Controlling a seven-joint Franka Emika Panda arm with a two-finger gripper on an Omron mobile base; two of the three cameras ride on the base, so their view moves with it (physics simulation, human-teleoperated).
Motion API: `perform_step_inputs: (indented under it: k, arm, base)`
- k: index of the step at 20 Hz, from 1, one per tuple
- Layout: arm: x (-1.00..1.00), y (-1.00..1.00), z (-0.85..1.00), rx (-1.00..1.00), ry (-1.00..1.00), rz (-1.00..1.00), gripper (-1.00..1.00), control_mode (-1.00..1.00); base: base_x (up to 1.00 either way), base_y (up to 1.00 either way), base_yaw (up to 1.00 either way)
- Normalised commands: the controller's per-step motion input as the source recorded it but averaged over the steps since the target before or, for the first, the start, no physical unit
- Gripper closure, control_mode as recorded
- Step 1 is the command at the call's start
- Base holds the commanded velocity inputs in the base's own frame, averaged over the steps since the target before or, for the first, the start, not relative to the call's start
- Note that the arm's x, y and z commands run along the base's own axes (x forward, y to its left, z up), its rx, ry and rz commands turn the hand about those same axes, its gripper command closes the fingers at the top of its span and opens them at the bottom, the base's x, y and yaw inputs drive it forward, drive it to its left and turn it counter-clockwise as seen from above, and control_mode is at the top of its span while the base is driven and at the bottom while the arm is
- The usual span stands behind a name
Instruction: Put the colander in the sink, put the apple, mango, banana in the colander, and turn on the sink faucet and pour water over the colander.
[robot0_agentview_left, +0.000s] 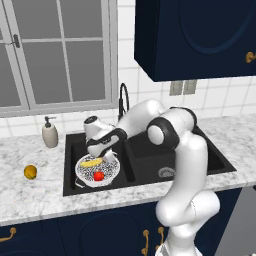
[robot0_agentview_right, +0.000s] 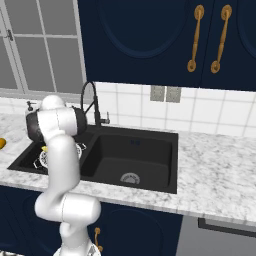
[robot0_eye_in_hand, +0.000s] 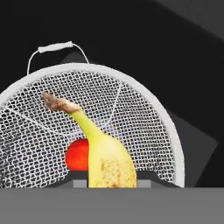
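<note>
Tool (robot0_agentview_left: 101, 159) clamped on banana (robot0_eye_in_hand: 105, 155), poised above colander (robot0_agentview_left: 114, 170) in left basin of sink (robot0_agentview_left: 150, 162); apple (robot0_agentview_left: 98, 176) inside colander; mango (robot0_agentview_left: 30, 172) on worktop (robot0_agentview_left: 30, 195).

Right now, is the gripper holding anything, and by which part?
Yes. The gripper is shut on the banana, gripping its thick body near one end; the stem end points away, over the colander, where the apple lies.
</note>
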Motion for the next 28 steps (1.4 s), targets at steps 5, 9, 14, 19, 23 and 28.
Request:
perform_step_inputs:
  k: [5, 9, 14, 19, 23, 28]
  arm:
    - [0.32, 0.23, -0.45, -0.07, 0.0, -0.02, 1.0, -1.0]
    - [0.17, 0.0, -0.48, -0.08, 0.0, -0.07, 1.0, -1.0]
    - [0.04, 0.0, -0.35, -0.04, 0.0, -0.08, -1.0, -1.0]
    - [-0.17, -0.02, -0.04, 0.0, 0.0, -0.07, -1.0, -1.0]
    - [-0.43, -0.03, 0.25, 0.0, 0.0, -0.08, -1.0, -1.0]
    - [-0.46, -0.01, 0.58, 0.0, -0.04, -0.03, -1.0, -1.0]
  base:
    - [0.0, 0.0, 0.0]
    - [0.0, 0.0, 0.0]
    - [0.0, 0.0, 0.0]
    - [0.0, 0.0, 0.0]
    - [0.0, 0.0, 0.0]
    - [0.0, 0.0, 0.0]
